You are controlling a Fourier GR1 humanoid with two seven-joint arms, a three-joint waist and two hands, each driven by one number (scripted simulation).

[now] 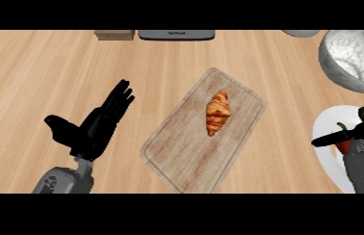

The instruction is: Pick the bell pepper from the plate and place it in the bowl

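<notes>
The bell pepper (344, 147) is red with a green stem and sits on the white plate (326, 125) at the right edge of the head view. My right hand (332, 138) comes in from the lower right, its thumb curled across the pepper; most of the hand is cut off by the edge. The grey speckled bowl (343, 58) stands at the upper right, beyond the plate. My left hand (96, 125) rests open at the lower left, fingers straight and pointing up, far from the plate.
A wooden cutting board (181, 154) lies tilted in the middle with a croissant (218, 111) on it. Along the far edge are a small wooden box (113, 34), a grey appliance (176, 34) and a grey object (301, 33).
</notes>
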